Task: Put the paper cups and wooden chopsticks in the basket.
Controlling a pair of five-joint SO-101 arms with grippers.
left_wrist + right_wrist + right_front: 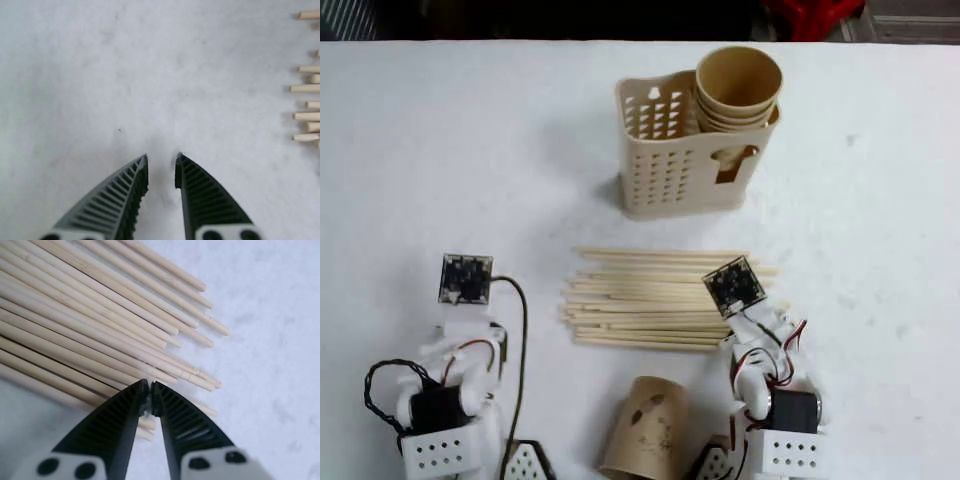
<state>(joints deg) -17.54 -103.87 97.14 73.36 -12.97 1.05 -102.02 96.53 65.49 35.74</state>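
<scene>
1. Wooden chopsticks (655,300) lie in a loose, flat pile on the white table (440,150), between the 2 arms and the basket (670,175). None of them are inside it yet.
2. Farther back the basket stands upright. A stack of cups (740,80) already sits in 1 end of it, while 1 loose cup (645,428) lies on its side between the arms' bases, just beside the pile.
3. Over the ends of the chopsticks (90,325) hangs the right gripper (150,386), its fingers pressed together tip to tip. Nothing shows between them, though the tips hide the spot just beneath.
4. Over bare table hovers the left gripper (161,158), its fingers slightly parted and empty. The other ends of the chopsticks are off to one side, apart from it.
5. The step in hand, as I judge it, is picking up chopsticks with the right arm. To do it well, the fingers would have to part first and then straddle a few sticks across their length instead of poking at the ends. Closing nearer the middle should keep the bunch from tipping.
6. Smooth round sticks roll and fan out easily, so a small bunch held firmly is safer than a greedy one.
7. At the basket, the sticks should go in end first, into the free part beside the stacked cups. Coming down well clear of the rim matters here, since a knock could tip the basket.
</scene>
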